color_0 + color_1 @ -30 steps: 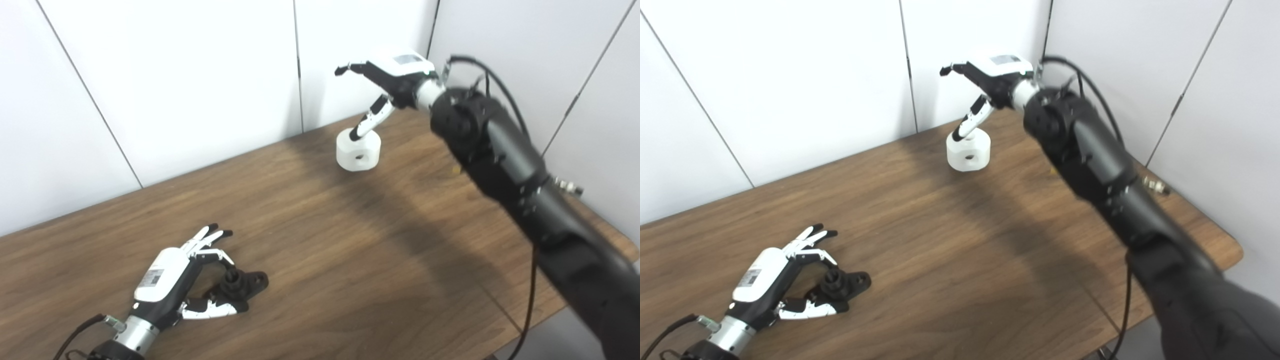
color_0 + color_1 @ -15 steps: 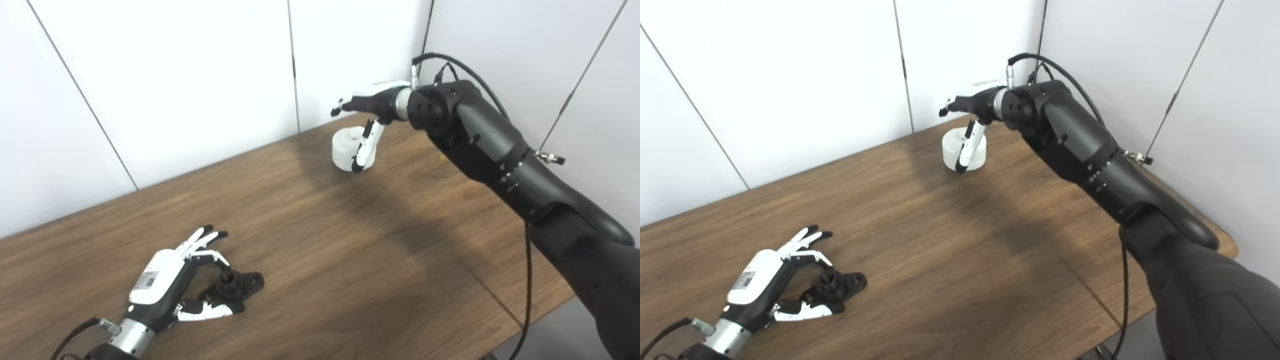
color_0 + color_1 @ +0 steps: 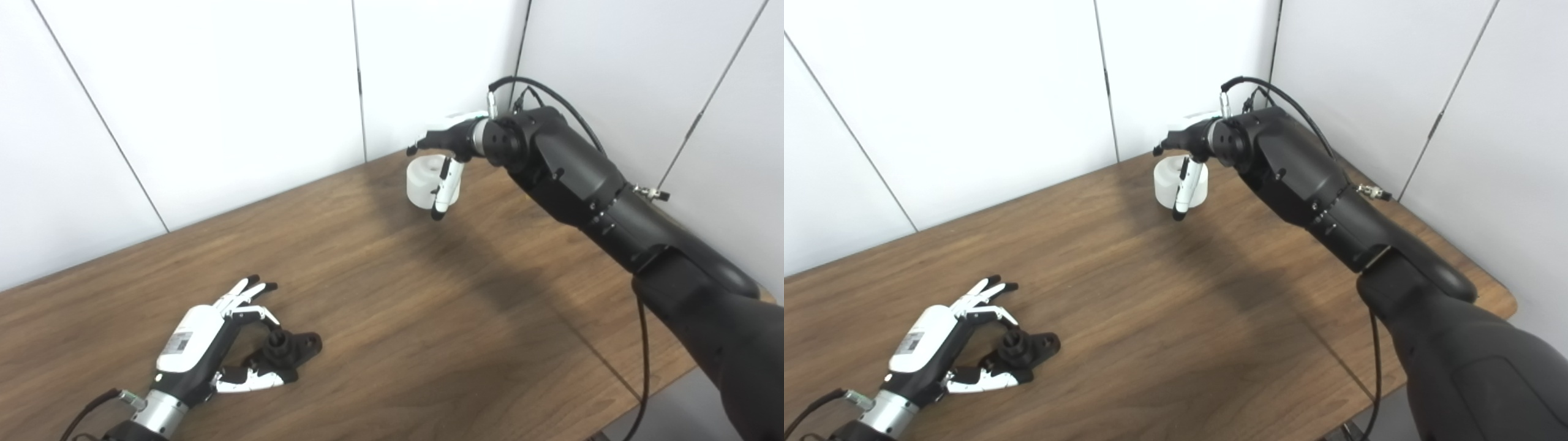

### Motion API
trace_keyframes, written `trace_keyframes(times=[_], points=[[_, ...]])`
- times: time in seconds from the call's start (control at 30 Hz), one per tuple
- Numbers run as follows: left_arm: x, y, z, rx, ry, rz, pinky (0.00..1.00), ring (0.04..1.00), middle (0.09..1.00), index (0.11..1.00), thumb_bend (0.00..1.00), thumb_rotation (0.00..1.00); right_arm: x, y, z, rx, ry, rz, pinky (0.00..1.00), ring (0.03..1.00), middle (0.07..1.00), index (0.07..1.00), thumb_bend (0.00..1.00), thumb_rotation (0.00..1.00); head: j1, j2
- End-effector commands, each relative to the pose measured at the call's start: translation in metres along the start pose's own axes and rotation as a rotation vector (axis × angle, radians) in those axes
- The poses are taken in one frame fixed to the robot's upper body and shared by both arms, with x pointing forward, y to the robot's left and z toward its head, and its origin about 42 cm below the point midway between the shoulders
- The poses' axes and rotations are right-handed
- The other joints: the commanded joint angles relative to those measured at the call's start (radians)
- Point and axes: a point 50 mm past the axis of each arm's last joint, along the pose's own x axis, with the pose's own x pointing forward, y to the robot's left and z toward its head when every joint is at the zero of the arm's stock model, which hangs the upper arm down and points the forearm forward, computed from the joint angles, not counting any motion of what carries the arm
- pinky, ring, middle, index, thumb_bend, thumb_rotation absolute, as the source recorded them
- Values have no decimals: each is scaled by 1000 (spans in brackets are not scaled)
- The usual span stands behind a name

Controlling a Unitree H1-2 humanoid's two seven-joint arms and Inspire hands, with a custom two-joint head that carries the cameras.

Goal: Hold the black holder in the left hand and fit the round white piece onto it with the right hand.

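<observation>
Fingers (image 3: 248, 295) of the left hand (image 3: 199, 343) lie spread near the tabletop's (image 3: 392, 318) front left corner, thumb and index finger gripping the black holder (image 3: 288, 350). Near the far edge, the right hand (image 3: 450, 144) curls released over the round white piece (image 3: 422, 184); whether it touches is unclear.

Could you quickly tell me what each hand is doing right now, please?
Left hand: gripping the black holder on the table between thumb and index finger.
Right hand: open, thumb hanging in front of the round white piece.
</observation>
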Motion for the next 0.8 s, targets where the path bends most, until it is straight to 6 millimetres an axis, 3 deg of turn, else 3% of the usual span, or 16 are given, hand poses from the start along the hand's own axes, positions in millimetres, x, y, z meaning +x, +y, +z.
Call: trace_keyframes(times=[0.0,0.5,0.77], points=[[-81,-61,-36,-36,216,-190,925,980,907,482,525,63,-11,-39,-5,-30,23,-142,986,994,974,934,1000,314,0,0],[-80,-65,-36,-32,215,-191,909,976,903,482,525,63,-10,-49,-25,-35,42,-224,878,981,979,954,953,296,13,-1],[-81,-66,-36,-31,215,-188,907,974,899,481,525,65,3,-42,-30,-34,65,-222,876,968,967,935,943,276,21,-1]])
